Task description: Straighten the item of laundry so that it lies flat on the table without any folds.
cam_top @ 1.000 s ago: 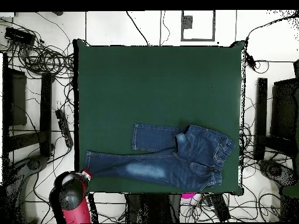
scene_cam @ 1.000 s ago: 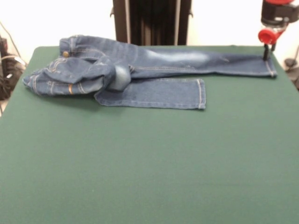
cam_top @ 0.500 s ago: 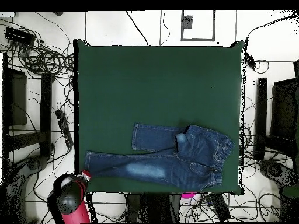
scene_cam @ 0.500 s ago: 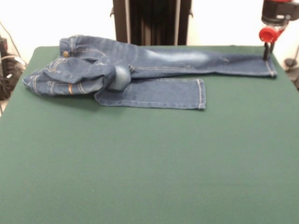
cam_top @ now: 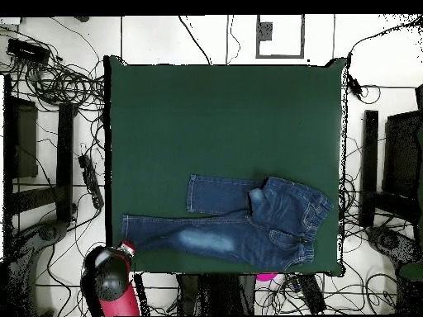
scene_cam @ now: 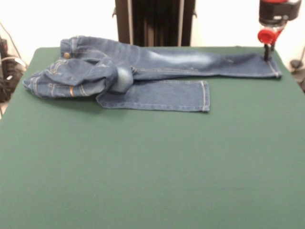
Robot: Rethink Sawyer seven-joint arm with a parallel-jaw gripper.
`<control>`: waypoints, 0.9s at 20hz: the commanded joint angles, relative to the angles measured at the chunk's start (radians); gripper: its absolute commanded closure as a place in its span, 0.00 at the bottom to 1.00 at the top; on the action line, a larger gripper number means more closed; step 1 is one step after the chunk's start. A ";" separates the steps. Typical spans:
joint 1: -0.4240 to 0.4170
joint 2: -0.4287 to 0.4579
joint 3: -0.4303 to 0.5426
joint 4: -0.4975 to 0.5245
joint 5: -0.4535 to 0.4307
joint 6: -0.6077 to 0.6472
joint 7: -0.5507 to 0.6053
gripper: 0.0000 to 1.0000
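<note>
The item of laundry (scene_cam: 157,71) is a small pair of blue jeans at the far side of the green table (scene_cam: 152,167). One leg stretches right along the far edge, with a pale faded patch on it. The other leg lies just in front of it and ends at mid-table. The waist end at the left is bunched and folded over itself. My gripper (scene_cam: 267,53), red and black, hangs at the hem of the long leg, at or just above the cloth. In the overhead view the jeans (cam_top: 248,223) lie near the bottom edge of the table (cam_top: 223,124), with the gripper (cam_top: 124,248) by the left hem.
The black pedestal column (scene_cam: 155,21) stands behind the jeans. Tangled cables (cam_top: 58,82) and dark equipment (cam_top: 21,136) ring the table on the floor. A pink object (cam_top: 266,278) pokes out under the table's bottom edge. The long leg's hem lies close to the table corner.
The gripper has shifted a little left in the front view, closer over the long leg's hem. The jeans have not moved, except slightly at that hem.
</note>
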 commanded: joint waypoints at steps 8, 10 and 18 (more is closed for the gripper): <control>-0.042 0.219 -0.010 0.103 0.108 0.213 -0.486 0.00; -0.055 0.227 -0.024 0.115 0.102 0.237 -0.506 0.00; -0.133 0.242 -0.063 0.097 0.050 0.258 -0.502 0.00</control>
